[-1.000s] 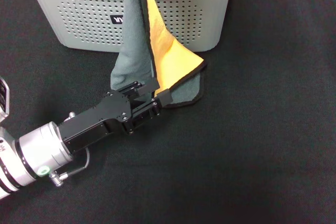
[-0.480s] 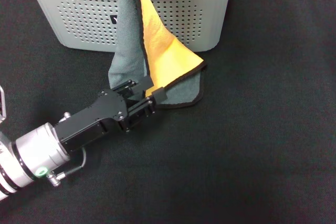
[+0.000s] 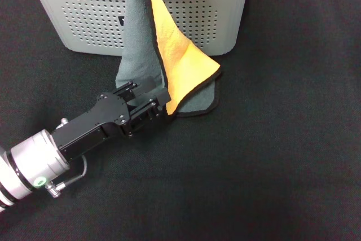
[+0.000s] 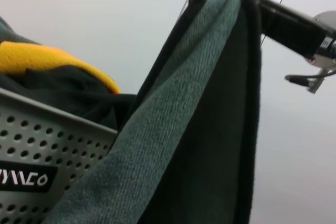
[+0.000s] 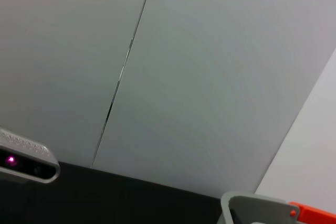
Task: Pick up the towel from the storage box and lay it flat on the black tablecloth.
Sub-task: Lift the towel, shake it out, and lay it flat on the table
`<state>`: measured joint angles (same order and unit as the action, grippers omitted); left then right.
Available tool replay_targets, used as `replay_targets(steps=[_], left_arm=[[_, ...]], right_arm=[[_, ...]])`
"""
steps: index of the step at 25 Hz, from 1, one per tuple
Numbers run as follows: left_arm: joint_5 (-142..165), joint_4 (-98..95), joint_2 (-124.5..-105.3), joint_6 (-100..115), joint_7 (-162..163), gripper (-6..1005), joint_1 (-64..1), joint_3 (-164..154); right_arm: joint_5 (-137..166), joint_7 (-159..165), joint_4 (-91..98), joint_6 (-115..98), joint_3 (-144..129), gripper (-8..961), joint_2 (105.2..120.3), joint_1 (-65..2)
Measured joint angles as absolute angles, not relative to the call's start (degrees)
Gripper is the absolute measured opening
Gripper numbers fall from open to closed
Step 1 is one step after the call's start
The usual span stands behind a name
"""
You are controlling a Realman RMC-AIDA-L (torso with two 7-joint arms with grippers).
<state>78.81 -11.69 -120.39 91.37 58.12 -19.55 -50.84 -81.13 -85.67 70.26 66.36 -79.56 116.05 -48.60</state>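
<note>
The one black tablecloth lies wide under everything, and the one storage box stands at its far edge. One towel hangs from above the box, only its low corner on the cloth, so spreading remains. My left gripper reaches its lower edge; I cannot tell if it pinches.

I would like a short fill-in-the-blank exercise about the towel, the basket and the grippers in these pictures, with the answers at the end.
1. The towel hangs down in front of the storage box, and its lower corner rests on the black ____.
2. The towel's inner face is orange-yellow; its outer face is ____.
3. The gripper at the towel's lower edge belongs to the ____ arm.

Answers: tablecloth; grey; left
</note>
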Motion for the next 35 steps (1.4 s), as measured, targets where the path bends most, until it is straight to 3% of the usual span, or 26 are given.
replay_targets(steps=[35], left_arm=[[79.3,-9.3,-120.53,83.9,57.3,533,-22.2,-54.6]], right_arm=[[-81.1,-86.1,71.5,66.4,-79.0,8,115.86,-48.9]])
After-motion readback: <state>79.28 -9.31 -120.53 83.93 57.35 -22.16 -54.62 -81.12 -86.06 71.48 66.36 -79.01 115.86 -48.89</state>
